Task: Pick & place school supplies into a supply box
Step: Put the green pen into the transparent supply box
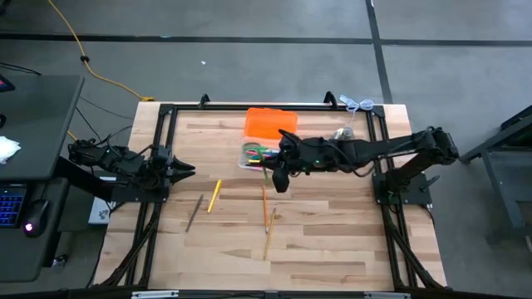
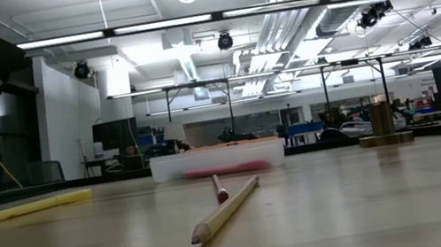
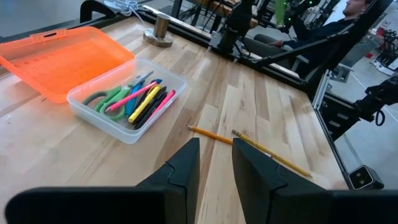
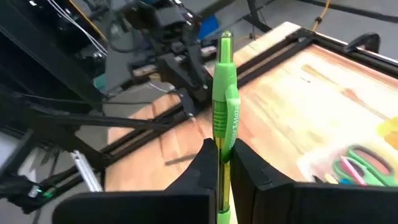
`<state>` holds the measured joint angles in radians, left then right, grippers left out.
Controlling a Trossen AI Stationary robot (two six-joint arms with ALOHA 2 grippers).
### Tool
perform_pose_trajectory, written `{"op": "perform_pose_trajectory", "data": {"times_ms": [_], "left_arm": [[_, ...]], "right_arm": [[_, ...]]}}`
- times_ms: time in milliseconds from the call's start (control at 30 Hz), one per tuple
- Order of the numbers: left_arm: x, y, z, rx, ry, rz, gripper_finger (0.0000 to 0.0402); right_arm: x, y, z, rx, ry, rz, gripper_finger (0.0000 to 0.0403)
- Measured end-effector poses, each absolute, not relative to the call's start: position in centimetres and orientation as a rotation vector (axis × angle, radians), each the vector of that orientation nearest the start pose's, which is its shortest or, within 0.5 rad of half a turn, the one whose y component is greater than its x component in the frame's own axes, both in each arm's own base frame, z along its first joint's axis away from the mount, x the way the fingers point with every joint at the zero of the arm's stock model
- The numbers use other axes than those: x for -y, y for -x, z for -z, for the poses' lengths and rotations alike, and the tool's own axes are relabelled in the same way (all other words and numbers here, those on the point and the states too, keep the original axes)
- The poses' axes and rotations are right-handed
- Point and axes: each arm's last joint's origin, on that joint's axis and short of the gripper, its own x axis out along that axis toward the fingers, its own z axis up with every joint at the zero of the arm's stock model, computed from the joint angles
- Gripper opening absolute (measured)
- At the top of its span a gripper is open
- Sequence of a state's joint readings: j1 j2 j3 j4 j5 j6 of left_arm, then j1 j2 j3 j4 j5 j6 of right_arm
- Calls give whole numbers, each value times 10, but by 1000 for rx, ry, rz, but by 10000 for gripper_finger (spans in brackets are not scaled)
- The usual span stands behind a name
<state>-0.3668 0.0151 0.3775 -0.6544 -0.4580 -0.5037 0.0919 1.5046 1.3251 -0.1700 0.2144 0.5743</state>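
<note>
The supply box [image 1: 258, 156], clear with its orange lid [image 1: 270, 123] open, stands at the table's far middle and holds scissors and pens [image 3: 134, 102]. My right gripper [image 1: 281, 177] hangs above the table just near of the box, shut on a green pen [image 4: 224, 106]. A yellow marker [image 1: 214, 195], a dark pencil [image 1: 194, 213], an orange pencil [image 1: 265, 203] and a wooden pencil [image 1: 269, 234] lie flat on the table. My left gripper [image 3: 215, 165] waits open at the table's left side, with nothing between its fingers. My right gripper pinches the green pen's barrel [image 4: 221, 155], just below its clip, between the two fingers. The pen runs across the fingers and sticks out well past them. It is lifted clear of the table.
A brass-coloured bell-like object [image 3: 163, 31] stands at the far right behind the box. A black frame [image 1: 166, 112] runs along the table's edges. Bare wood lies near of the loose pencils. A person [image 3: 348, 18] sits beyond the table's right side.
</note>
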Motion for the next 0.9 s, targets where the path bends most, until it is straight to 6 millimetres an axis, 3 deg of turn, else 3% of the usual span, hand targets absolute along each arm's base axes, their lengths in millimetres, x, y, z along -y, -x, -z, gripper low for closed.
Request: {"op": "perform_pose_trajectory", "data": {"times_ms": [467,667,900], "left_arm": [[7,-55,-223,-238,383,-155,122],[7,-54,-223,-246,380,-157,122],[7,-54,-223,-245,380,-156,122]], "right_arm": [[39,-341,-343,-357,-429,308,5],[58,-339,-338,-392,-398,336,3],[72,-354,-314,-483,-380,317,3]]}}
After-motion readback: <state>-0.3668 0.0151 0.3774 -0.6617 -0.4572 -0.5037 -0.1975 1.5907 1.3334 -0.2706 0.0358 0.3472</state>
